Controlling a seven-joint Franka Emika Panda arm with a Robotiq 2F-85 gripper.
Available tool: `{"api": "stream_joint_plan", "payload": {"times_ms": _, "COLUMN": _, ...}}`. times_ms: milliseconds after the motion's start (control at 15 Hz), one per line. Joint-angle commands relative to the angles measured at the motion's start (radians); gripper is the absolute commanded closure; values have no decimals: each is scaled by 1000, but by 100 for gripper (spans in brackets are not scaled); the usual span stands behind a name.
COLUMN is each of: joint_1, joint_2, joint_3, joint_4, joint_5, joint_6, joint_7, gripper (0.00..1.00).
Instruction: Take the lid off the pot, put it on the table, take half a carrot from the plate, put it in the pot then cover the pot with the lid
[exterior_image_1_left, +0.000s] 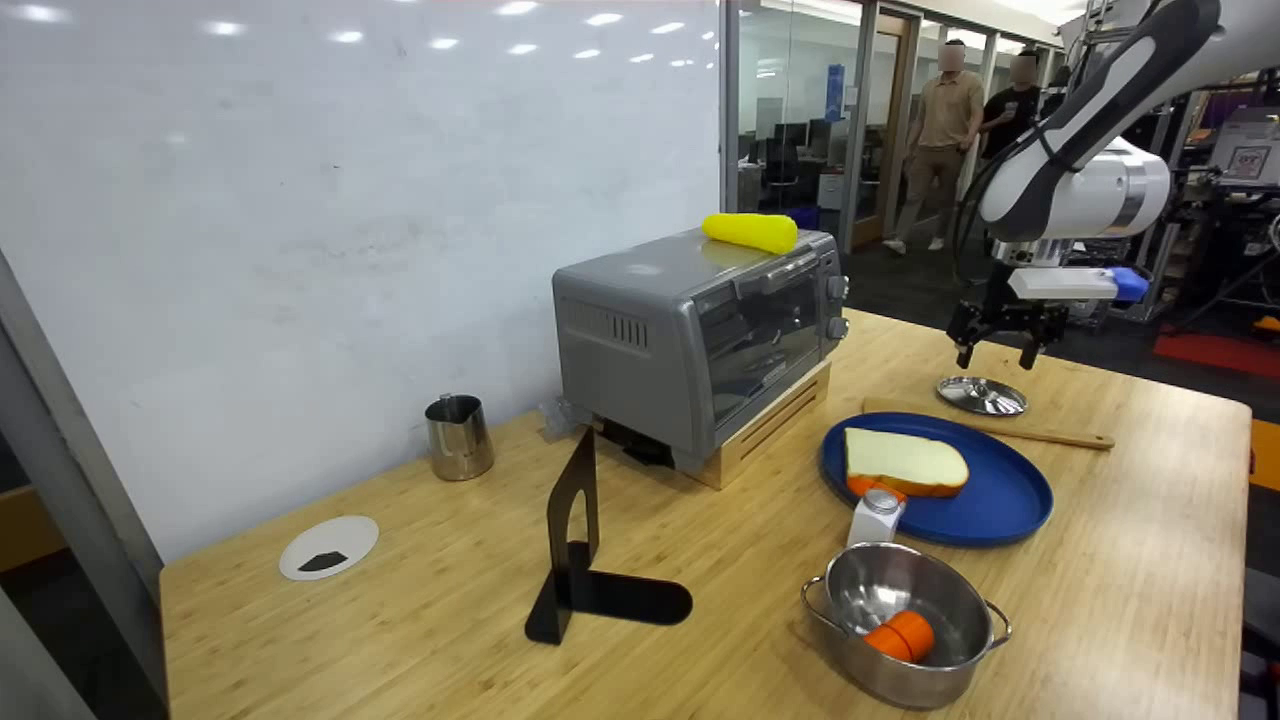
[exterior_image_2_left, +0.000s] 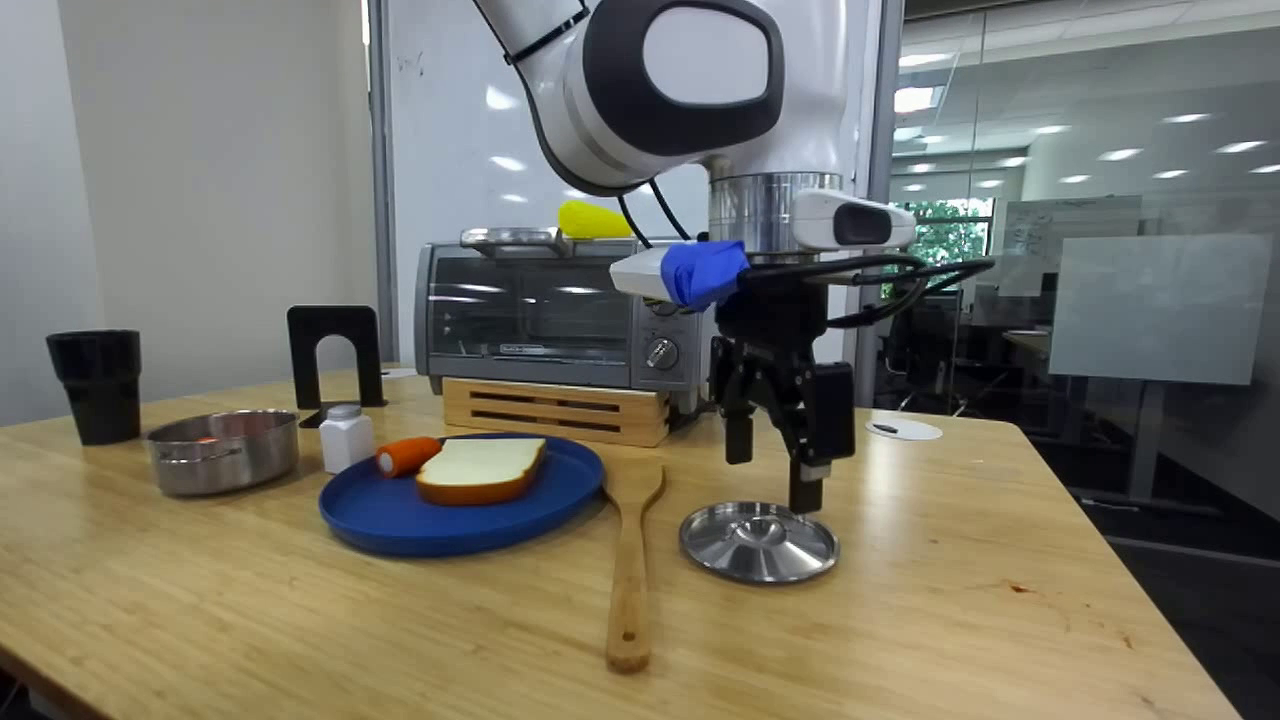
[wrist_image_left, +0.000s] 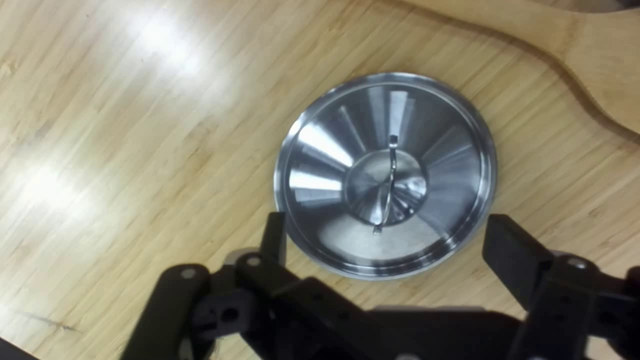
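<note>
While the pincer (exterior_image_1_left: 996, 360) hangs above it, jaws spread wide, the lid (wrist_image_left: 385, 180) lies off the pot (exterior_image_1_left: 900, 685)

Although it is clear of the plate (exterior_image_1_left: 1010, 505), the lid lies near it, flat on the tabletop (exterior_image_1_left: 1140, 560), with a wooden spatula (exterior_image_2_left: 628, 590) between the two. On that same side of the plate hangs the pincer, its jaws far apart and holding nothing; in an exterior view a gap shows between its tips and the lid. On the side of the plate away from the lid stands the pot, its top uncovered and the half carrot (exterior_image_1_left: 902, 637) inside. A white bottle (exterior_image_1_left: 874, 522) stands just beside the plate, between it and the pot. On the plate itself lies a slice of bread (exterior_image_1_left: 905, 462), and just beside the slice an orange carrot piece (exterior_image_2_left: 402, 457). Near the plate, a toaster oven (exterior_image_1_left: 640, 370) sits on a slatted wooden base (exterior_image_2_left: 560, 405) with a yellow object (exterior_image_1_left: 750, 233) on its roof. Well apart from the plate, a black bookend (exterior_image_1_left: 630, 598) stands, and a metal pitcher (exterior_image_1_left: 462, 445) stands farther from it again.
</note>
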Motion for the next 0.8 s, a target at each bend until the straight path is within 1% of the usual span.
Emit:
{"api": "stream_joint_plan", "payload": {"times_ms": 0, "joint_1": -25, "joint_2": 41, "joint_3": 24, "joint_4": 44, "joint_5": 15, "joint_6": -26, "joint_7": 9, "gripper": 0}}
{"api": "stream_joint_plan", "payload": {"times_ms": 667, "joint_1": -23, "joint_2": 73, "joint_3": 30, "joint_4": 56, "joint_5": 9, "joint_6": -21, "joint_7": 20, "gripper": 0}}
{"api": "stream_joint_plan", "payload": {"times_ms": 733, "joint_1": -22, "joint_2": 74, "joint_3": 31, "joint_4": 55, "joint_5": 9, "joint_6": -17, "joint_7": 21, "gripper": 25}}
